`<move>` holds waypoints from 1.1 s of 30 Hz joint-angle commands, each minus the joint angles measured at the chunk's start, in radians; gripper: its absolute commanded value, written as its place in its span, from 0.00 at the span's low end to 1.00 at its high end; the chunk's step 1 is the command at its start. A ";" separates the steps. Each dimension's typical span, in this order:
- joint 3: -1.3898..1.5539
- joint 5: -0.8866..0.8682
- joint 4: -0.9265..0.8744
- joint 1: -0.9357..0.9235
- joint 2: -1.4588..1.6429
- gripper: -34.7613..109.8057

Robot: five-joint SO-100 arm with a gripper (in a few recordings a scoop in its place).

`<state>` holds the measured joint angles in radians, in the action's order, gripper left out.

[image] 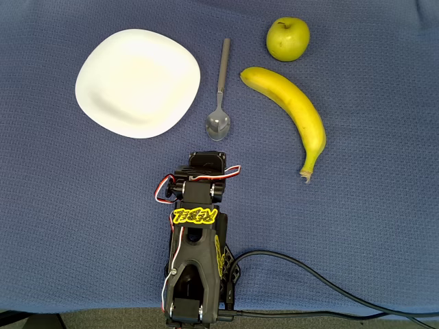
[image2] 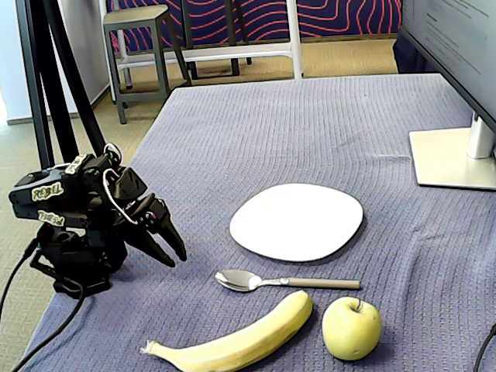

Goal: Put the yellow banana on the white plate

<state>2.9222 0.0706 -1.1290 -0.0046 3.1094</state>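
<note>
Overhead view: arm is sitting folded at the bottom centre, pincer (image: 206, 162) tucked under the wrist here, so jaw state is not readable from this angle. The yellow banana (image: 288, 103) is lying up and to the right of the pincer, flat on the blue cloth (image: 384, 226), stem end pointing down toward the arm's side, blunt end near the green apple (image: 288, 38). The white plate (image: 137, 82) is sitting up and to the left of the pincer, nothing on it. A spoon (image: 221, 92) is lying straight ahead of the pincer, between plate and banana, bowl end nearest the arm. Fixed view: pincer (image2: 167, 246) is hanging low over the cloth with fingers angled down and close together, looking clenched or nearly so, gripping nothing. Banana (image2: 240, 341) is lying to the right of the pincer and nearer the camera, well apart from it; plate (image2: 298, 221) is sitting to the right of the pincer, past the spoon (image2: 279, 280); apple (image2: 352, 328) is touching or just beside the banana's far end, can't tell which. Progress: basically nothing done, banana off the plate and untouched. Reach, grasp, carry over the spoon and release on the plate are all remaining
</note>
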 commanded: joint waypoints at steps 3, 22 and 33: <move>0.005 0.044 0.091 0.014 -0.023 0.24; -0.264 -0.135 0.072 0.037 -0.319 0.34; -0.563 -0.387 0.074 -0.026 -0.644 0.42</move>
<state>2.4758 -0.2362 -1.0584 -0.0077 2.5556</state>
